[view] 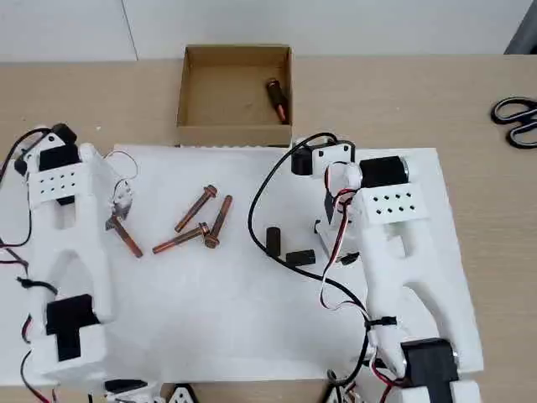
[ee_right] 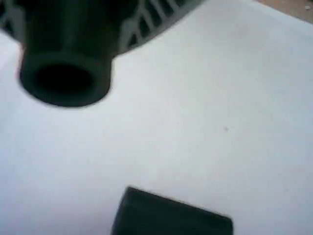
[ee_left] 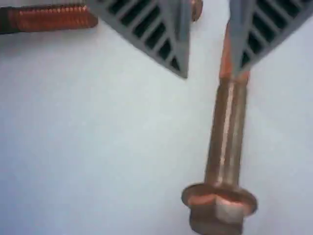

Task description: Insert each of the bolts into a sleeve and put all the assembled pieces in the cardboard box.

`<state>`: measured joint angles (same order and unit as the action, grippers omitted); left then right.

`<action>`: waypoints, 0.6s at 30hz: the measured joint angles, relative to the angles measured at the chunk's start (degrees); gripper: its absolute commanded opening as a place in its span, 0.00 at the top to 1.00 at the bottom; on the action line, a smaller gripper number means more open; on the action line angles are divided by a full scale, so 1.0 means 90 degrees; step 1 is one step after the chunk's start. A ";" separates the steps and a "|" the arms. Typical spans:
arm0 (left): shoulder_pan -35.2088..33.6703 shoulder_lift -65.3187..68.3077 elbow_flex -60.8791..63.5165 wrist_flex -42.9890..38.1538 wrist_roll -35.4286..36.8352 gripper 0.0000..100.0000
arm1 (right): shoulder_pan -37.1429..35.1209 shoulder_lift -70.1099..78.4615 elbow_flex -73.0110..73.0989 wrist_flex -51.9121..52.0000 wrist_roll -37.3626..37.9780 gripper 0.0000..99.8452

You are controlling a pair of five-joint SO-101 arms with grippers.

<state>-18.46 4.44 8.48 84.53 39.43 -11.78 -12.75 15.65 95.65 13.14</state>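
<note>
The step in hand looks like pairing the next bolt with a sleeve. The left arm's fingers point(ee_left: 161, 34) are spread, with their tips down at the end of a bolt point(ee_left: 226, 147) away from its head. The bolt lies on the white foam sheet point(view: 252, 336); its shank touches one tip, but nothing is gripped. The right arm's fingers point(ee_right: 146, 19) seem clenched on a black sleeve point(ee_right: 63, 78), held off the sheet with its open mouth showing.

Next, I judge, the left fingers must close on the shank, lift it, and line the bolt's tip up with that mouth. A slight tilt could jam it.

Three more bolts point(view: 195, 208) lie in a loose cluster mid-sheet, and two spare sleeves point(view: 273, 241) sit near the right arm. The cardboard box point(view: 201, 84) stands on the counter point(view: 84, 92) just behind the sheet. One assembled piece point(view: 278, 99) lies inside, near its right wall.
</note>
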 measured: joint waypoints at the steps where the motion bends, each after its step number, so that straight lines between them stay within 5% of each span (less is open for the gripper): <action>1: 0.0010 0.0029 -0.0059 0.0088 0.0010 0.84 | 0.0000 0.0000 0.0000 0.0000 0.0000 1.00; 18: 0.0000 0.0762 -0.0107 0.0107 0.0186 0.83 | 0.0000 0.0000 0.0000 0.0000 0.0000 1.00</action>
<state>-18.46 11.30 7.52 85.49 41.10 -11.78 -12.75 15.65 95.65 13.14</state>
